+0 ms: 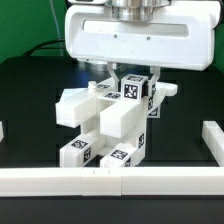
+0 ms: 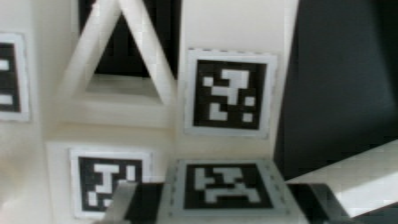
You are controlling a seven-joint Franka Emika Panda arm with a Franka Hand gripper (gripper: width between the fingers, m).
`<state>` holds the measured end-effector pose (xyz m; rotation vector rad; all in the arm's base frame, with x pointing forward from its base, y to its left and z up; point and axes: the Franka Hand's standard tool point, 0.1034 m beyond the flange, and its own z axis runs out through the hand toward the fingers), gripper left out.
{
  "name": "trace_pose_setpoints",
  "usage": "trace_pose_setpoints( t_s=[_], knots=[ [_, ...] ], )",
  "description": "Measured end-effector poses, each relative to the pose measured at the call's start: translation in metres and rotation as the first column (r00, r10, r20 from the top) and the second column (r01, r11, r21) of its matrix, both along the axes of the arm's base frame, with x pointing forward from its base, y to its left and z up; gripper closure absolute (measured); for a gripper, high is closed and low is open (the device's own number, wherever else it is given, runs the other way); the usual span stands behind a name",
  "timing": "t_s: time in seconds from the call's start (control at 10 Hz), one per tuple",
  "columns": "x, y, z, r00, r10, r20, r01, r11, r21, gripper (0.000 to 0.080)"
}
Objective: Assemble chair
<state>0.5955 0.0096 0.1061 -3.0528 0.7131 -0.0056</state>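
Fingers [image 1: 112, 72] of gripper [image 1: 119, 80] sit at top of chair [image 1: 110, 125] cluster, tips mostly hidden behind tagged pcs. Gap btwn them: you can tell from both views it's narrow, clamped on a small tagged block. Chair pcs lie directly under fingers, bunched and touching on black table [image 1: 30, 110]; blocks w/ sq tags. In wrist view you get A-shaped frame [image 2: 125, 50] close up, tagged faces just beside it. Border rail [image 1: 60, 180] lies camera-side of fingers, apart from chair pcs.
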Motion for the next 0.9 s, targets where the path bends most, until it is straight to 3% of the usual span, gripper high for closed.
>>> trace_pose_setpoints(
  t_s=[0.1,0.5,0.9],
  knots=[
    [0.0,-0.0003,0.0,1.0,-0.006,0.0,0.006,1.0,0.001,0.0531],
    [0.0004,-0.0001,-0.0002,0.938,-0.345,-0.006,0.345,0.938,0.03,0.0531],
    [0.002,0.0005,-0.0005,0.725,-0.688,-0.032,0.688,0.723,0.062,0.0531]
  ],
)
